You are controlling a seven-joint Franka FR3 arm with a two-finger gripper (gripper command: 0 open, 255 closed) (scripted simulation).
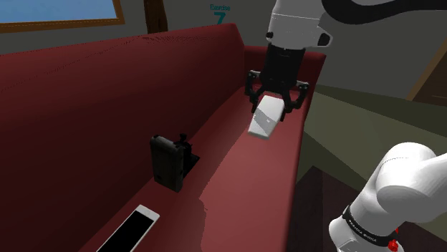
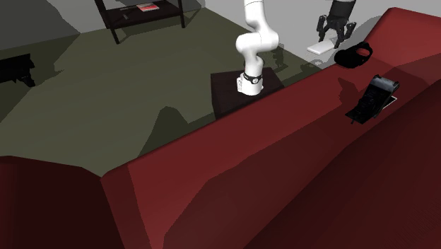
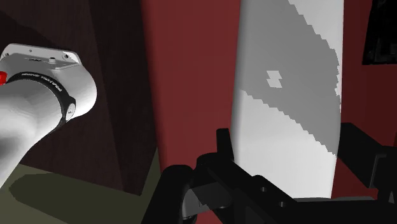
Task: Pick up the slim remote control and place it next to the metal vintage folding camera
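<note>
In the shoulder view, we see the claw [image 1: 274,104] clenched on the white remote [image 1: 263,122], lifted clear of the red sofa [image 1: 236,179]. The remote's long axis hangs down from the claw at a tilt. The black folding camera [image 1: 170,162] stands on the seat well apart from the claw, below it and along the cushion. A flat black slab [image 1: 129,230] lies nearer to us than the camera.

In the second exterior view, the remote [image 2: 319,49] juts below the claw [image 2: 336,28], and the camera [image 2: 374,95] sits apart on the sofa [image 2: 283,163].

In the wrist view, both fingers [image 3: 224,143] press the remote [image 3: 286,83] along its edges. We judge that the carry runs along the seat towards the camera.
</note>
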